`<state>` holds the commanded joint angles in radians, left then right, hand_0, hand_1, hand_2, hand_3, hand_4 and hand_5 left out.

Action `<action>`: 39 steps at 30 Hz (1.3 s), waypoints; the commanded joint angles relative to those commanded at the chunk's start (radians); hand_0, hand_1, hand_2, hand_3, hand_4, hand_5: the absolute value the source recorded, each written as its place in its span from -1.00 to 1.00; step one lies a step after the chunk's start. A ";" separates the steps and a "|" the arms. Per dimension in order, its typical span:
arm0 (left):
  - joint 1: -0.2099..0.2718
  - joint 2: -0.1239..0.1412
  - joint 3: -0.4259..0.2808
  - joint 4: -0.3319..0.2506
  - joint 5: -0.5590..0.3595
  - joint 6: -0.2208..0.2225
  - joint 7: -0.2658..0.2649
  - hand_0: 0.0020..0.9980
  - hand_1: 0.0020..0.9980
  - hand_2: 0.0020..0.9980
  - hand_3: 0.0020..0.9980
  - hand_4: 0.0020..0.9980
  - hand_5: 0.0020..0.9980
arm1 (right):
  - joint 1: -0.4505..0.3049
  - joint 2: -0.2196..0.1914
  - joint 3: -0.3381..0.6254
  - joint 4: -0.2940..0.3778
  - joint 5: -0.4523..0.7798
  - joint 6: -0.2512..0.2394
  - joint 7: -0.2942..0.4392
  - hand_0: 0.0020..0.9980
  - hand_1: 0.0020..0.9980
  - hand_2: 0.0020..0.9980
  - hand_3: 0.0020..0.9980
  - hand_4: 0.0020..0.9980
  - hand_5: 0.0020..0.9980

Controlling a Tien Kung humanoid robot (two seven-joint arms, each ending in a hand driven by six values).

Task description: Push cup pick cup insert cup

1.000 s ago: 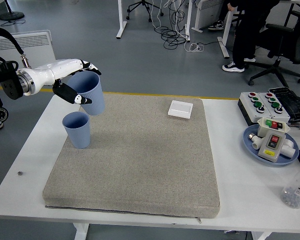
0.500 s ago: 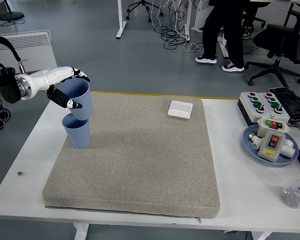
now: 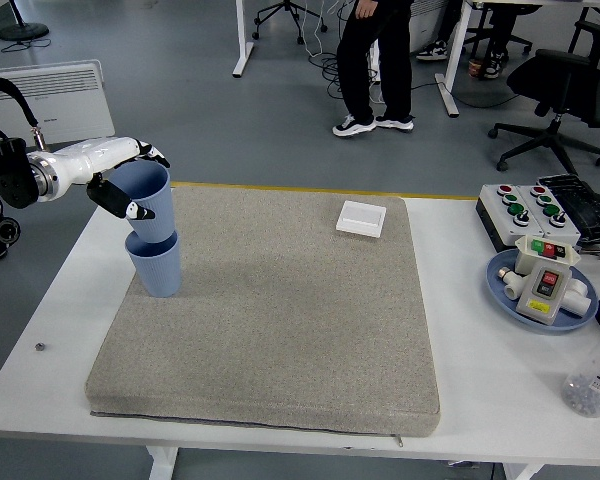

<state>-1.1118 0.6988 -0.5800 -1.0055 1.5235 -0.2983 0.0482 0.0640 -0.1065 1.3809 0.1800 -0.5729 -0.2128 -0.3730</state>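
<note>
Upper cup [image 3: 146, 200]: ribbed blue
Lower cup [image 3: 157, 267]: matching blue, faintly ribbed
Left hand [image 3: 120, 178]: white, black fingertips
Mat [image 3: 280, 310]: speckled grey-beige
Table [image 3: 500, 370]: white
Small tray [image 3: 361, 217]: white
Plate [image 3: 500, 290]: pale blue
</note>
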 joint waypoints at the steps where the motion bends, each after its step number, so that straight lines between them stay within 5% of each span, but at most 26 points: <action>1: -0.001 -0.001 0.004 0.006 -0.001 0.000 -0.001 0.14 0.12 0.11 -0.12 -0.26 -1.00 | 0.000 0.000 0.000 0.000 0.000 0.000 0.000 0.36 0.24 0.29 0.22 -0.71 0.13; 34: -0.013 -0.020 0.075 0.071 -0.039 0.001 -0.008 0.15 0.15 0.15 -0.10 -0.23 -1.00 | 0.007 -0.001 0.000 0.000 -0.002 0.002 0.000 0.36 0.24 0.29 0.22 -0.71 0.13; 35: -0.013 -0.022 0.078 0.073 -0.041 0.002 -0.010 0.11 0.19 0.22 -0.08 -0.08 -1.00 | 0.007 -0.001 0.000 0.000 -0.002 0.001 0.000 0.36 0.23 0.29 0.22 -0.71 0.13; 39: -0.014 -0.026 0.083 0.079 -0.043 0.007 -0.020 0.11 0.19 0.22 -0.08 -0.08 -1.00 | 0.008 -0.001 -0.001 0.000 -0.002 0.002 0.000 0.36 0.23 0.29 0.22 -0.71 0.13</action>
<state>-1.1262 0.6726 -0.4969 -0.9261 1.4804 -0.2915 0.0279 0.0717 -0.1075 1.3803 0.1800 -0.5748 -0.2109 -0.3727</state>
